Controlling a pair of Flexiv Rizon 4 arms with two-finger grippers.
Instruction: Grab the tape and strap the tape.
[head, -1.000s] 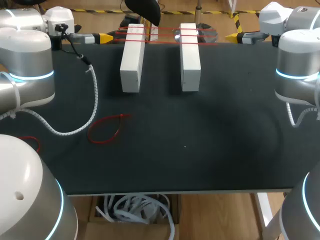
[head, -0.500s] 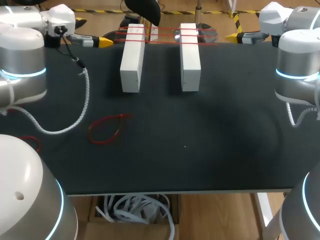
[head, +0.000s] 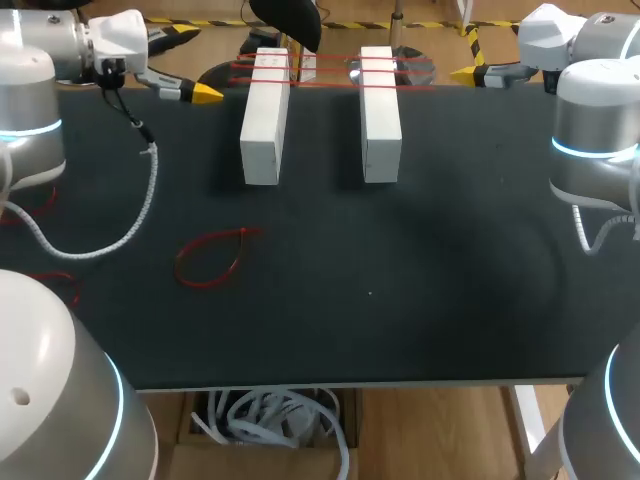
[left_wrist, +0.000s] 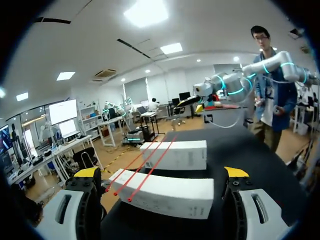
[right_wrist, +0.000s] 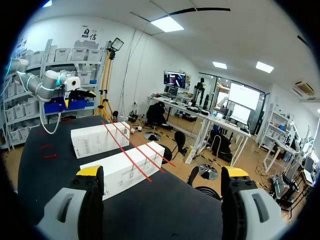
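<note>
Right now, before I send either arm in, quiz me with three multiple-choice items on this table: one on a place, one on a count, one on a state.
1. Where is the loose red loop?
A. Flat on the table, nearer than the blocks, toward the left arm's side.
B. On top of a block.
C. Hanging off the table's edge.

2. How many white blocks stand on the table?
A. One.
B. Two.
C. Four.

3. What state is the left gripper in?
A. Shut on the loop.
B. Shut on a block.
C. Open and empty.

Answers:
1 A, the loop lies on bare table.
2 B, two stand side by side.
3 C, its fingers are wide apart, gripping nothing.
</note>
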